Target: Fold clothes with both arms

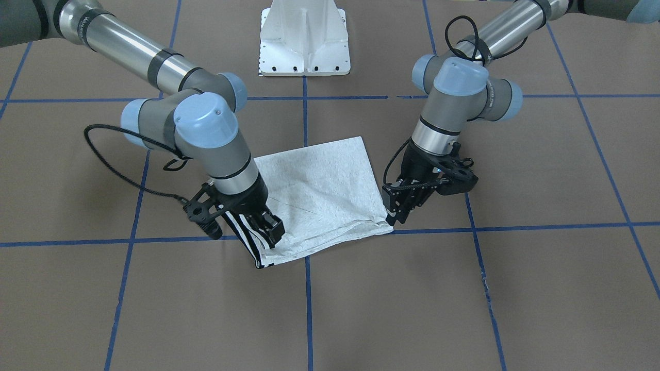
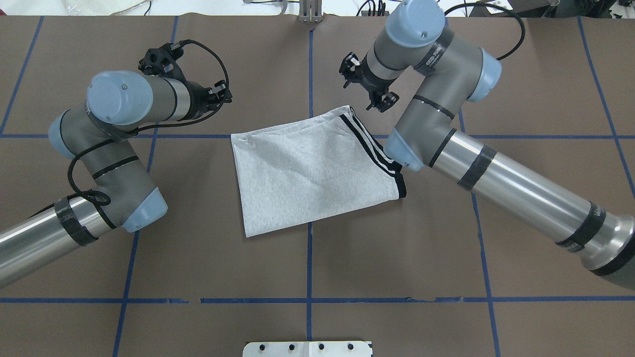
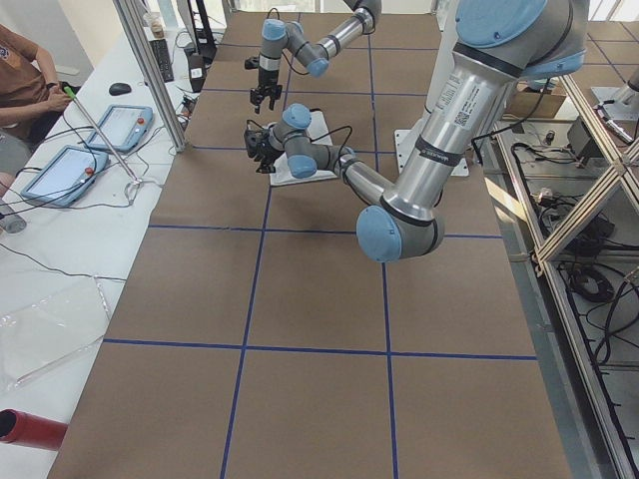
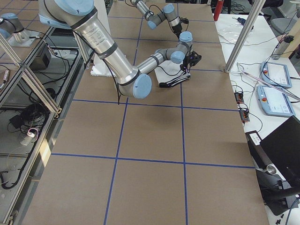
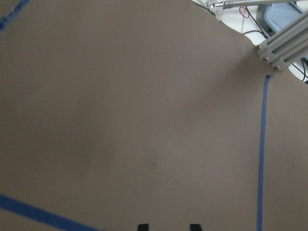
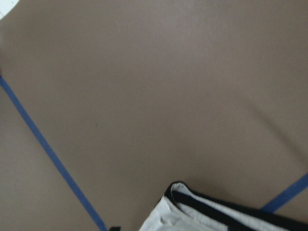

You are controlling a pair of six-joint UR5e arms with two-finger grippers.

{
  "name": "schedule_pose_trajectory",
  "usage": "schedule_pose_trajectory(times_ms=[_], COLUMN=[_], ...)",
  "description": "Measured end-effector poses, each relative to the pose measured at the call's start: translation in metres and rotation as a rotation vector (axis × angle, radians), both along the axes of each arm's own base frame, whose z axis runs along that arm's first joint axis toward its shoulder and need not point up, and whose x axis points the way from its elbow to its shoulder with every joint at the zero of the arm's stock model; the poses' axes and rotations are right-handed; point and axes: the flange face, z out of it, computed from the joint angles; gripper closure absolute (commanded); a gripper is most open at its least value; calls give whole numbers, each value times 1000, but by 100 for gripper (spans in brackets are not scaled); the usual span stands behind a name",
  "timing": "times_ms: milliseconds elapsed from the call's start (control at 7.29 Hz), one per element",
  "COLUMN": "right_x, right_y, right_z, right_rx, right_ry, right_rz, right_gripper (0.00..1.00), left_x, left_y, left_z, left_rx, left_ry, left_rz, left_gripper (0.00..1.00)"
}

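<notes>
T-shirt [image 2: 307, 173]: grey, folded flat at the centre of the table [image 2: 198, 248]; the overhead view shows black-and-white stripes [image 2: 372, 148] along its 3 o'clock edge. Left gripper [image 5: 168, 227]: only its wrist view shows the fingertips apart and empty. Right gripper [image 1: 258, 229]: over the stripes, open.

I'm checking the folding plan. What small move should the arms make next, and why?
Probably move both grippers away from the T-shirt, as it is folded: the left one is open over bare table beside it, while the right gripper is at the striped corner.

just a striped corner of t-shirt [image 6: 166, 219] in right wrist view
</notes>
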Motion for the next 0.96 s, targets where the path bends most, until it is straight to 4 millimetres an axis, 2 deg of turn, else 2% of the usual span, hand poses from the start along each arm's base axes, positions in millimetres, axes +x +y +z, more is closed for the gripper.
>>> schedule_pose_trajectory(times_ms=[274,411,549,686,823,960], right_x=[32,54,86,131,183,237], right_y=[-26,-30,-29,-26,-23,-18], right_z=[25,50,83,120,155,188], right_rx=[37,57,88,129,173,229], right_ry=[32,49,67,79,82,87], right_rz=[-44,-75,-118,-172,-224,-274], right_gripper=[0,0,0,0,0,0], left_x=[-9,-18,-34,-64,-102,-153], left_y=[-9,-10,-9,-3,-1,-5], left_z=[4,7,17,39,65,95], left_rx=[40,82,133,213,297,375], left_ry=[-19,-45,-81,-147,-223,-299], left_rz=[13,68,146,237,318,392], left_gripper=[53,54,53,53,53,53])
